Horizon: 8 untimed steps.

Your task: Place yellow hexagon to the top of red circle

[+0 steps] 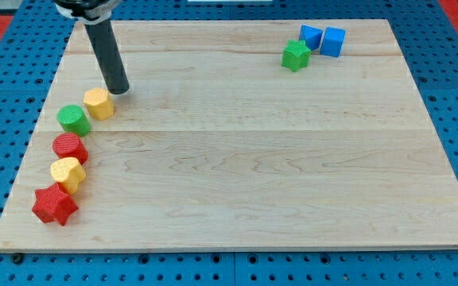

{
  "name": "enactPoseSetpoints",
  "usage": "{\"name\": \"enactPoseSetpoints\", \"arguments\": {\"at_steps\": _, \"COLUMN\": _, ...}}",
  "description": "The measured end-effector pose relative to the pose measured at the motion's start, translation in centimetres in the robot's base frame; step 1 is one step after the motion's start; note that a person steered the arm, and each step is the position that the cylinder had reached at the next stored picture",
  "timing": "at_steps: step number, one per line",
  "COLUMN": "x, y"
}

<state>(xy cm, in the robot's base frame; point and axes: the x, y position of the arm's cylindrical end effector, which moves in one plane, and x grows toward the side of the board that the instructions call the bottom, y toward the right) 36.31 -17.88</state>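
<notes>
The arm carries no pincer, only a dark rod whose tip [118,90] rests just beside the small yellow hexagon block [98,103], on its upper right side, near the pale wooden table's [253,159] top-left corner. The red circular block [70,148] lies further down the left edge, with a green circular block [73,118] between them. Standing there, the tip seems placed to nudge the hexagon down-left, though the green block occupies the spot above the red one.
</notes>
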Motion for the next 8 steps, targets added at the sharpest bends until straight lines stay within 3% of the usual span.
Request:
{"name": "enactPoseSetpoints", "arguments": {"at_steps": 3, "x": 7.2, "y": 0.6}}
{"name": "enactPoseSetpoints", "arguments": {"at_steps": 4, "x": 5.5, "y": 1.0}}
{"name": "enactPoseSetpoints", "arguments": {"at_steps": 7, "x": 3.4, "y": -6.7}}
{"name": "enactPoseSetpoints", "arguments": {"at_steps": 8, "x": 6.5, "y": -10.4}}
